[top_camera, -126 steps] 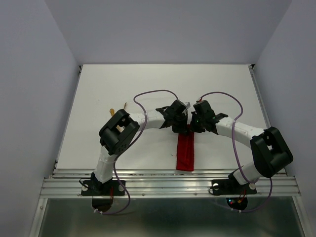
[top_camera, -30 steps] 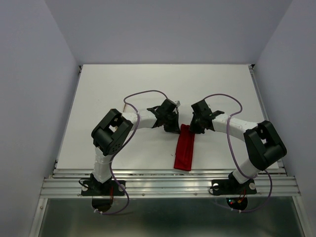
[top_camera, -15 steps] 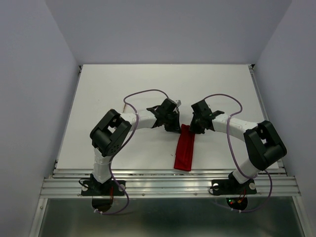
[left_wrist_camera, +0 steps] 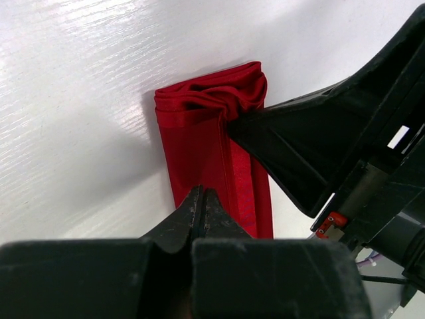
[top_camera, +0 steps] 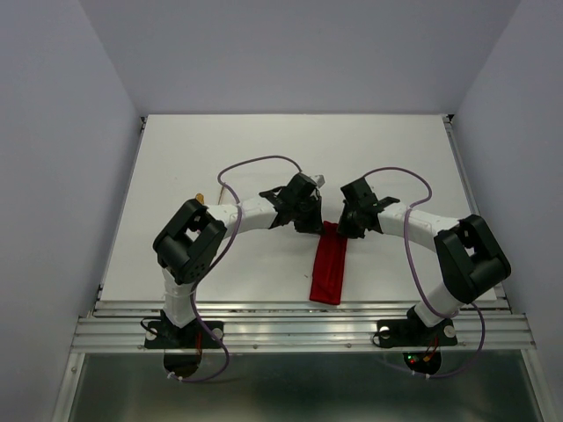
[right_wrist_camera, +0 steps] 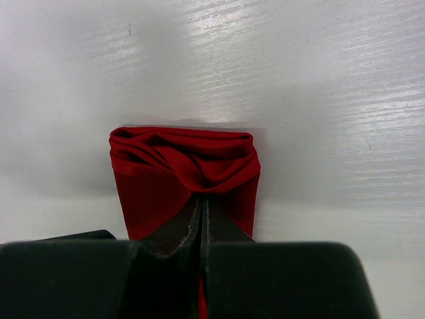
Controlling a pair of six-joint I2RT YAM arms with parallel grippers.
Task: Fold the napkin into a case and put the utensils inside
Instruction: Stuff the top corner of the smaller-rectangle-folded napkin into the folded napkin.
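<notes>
The left gripper [left_wrist_camera: 201, 199] has its black jaws closed tip to tip, the tips held in the air just off the left edge of the napkin [left_wrist_camera: 199, 153], a bright red soft cloth folded into a narrow strip. The right gripper [right_wrist_camera: 201, 203], just beside it, is likewise fully closed, its tips against the strip's rumpled, bunched end; whether it pinches cloth cannot be determined. The strip lies on the white table [right_wrist_camera: 299, 80], running from the tips back toward the arm bases.

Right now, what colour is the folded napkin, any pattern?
Napkin: plain bright red, best seen in right wrist view.
</notes>
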